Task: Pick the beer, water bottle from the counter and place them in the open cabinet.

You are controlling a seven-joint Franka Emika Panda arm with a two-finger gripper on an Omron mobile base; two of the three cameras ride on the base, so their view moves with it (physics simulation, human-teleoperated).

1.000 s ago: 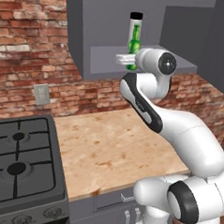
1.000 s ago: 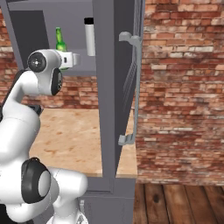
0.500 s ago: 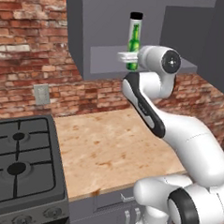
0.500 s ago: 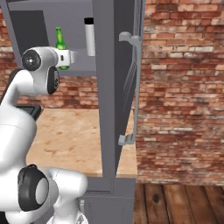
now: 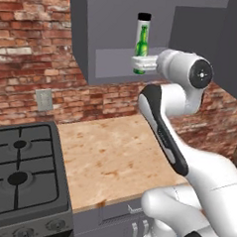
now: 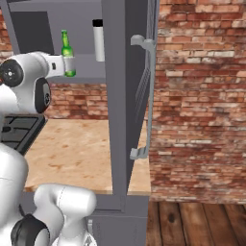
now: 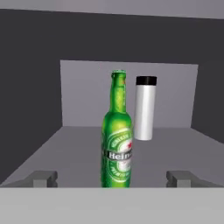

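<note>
Bench: tan wood-grain slab (image 5: 113,155) across the middle of the left base view, bare, with a black gas stove (image 5: 18,171) at its left end and grey drawers below.
Room: red brick wall (image 5: 29,60) behind; a pale wall outlet (image 5: 43,100) at middle left; wood plank floor (image 6: 192,223) at lower right of the right base view.
Cabinet: grey open box (image 5: 85,44) at upper centre of the left base view, flat shelf inside; a tall grey door with bar handle (image 6: 144,96) beside it in the right base view.
Beer: green bottle (image 7: 117,144) upright on the shelf near its front edge, centre of the hand view.
Water bottle: silver cylinder with black cap (image 7: 145,109) upright farther back, just right of the beer.
End effector: (image 7: 111,178) wide open, fingers either side of the beer's base and clear of it, holding nothing.
Change: jaws have spread slightly wider than a second ago; the beer stays in place.
Writing: the beer's label reads "Heineken", partly visible, with a red star.
</note>
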